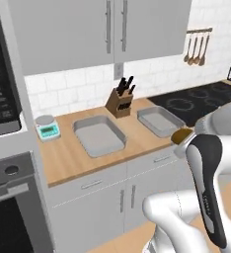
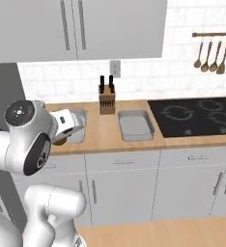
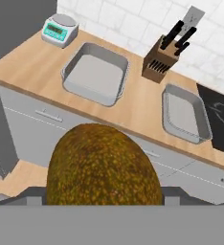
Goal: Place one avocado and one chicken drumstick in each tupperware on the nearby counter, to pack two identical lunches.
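Observation:
An olive-brown avocado (image 3: 103, 165) sits between my fingers, and my gripper (image 3: 104, 194) is shut on it. It hangs in front of the counter (image 1: 68, 158), short of the edge; the avocado (image 1: 182, 134) peeks out by the white hand. Two light-grey tupperware trays lie empty on the counter: the left tupperware (image 3: 95, 74) and the right tupperware (image 3: 184, 114), also seen as the left tray (image 1: 98, 134) and right tray (image 1: 160, 120). From the right base, my hand covers part of the left tray (image 2: 78, 131); the right tray (image 2: 135, 124) shows whole. The chicken drumstick is out of view.
A knife block (image 1: 120, 101) stands between the trays at the wall. A white scale (image 1: 48, 127) sits at the counter's left end beside an oven column (image 1: 11, 197). A black cooktop (image 2: 197, 115) lies right. Wooden spoons (image 2: 209, 55) hang above.

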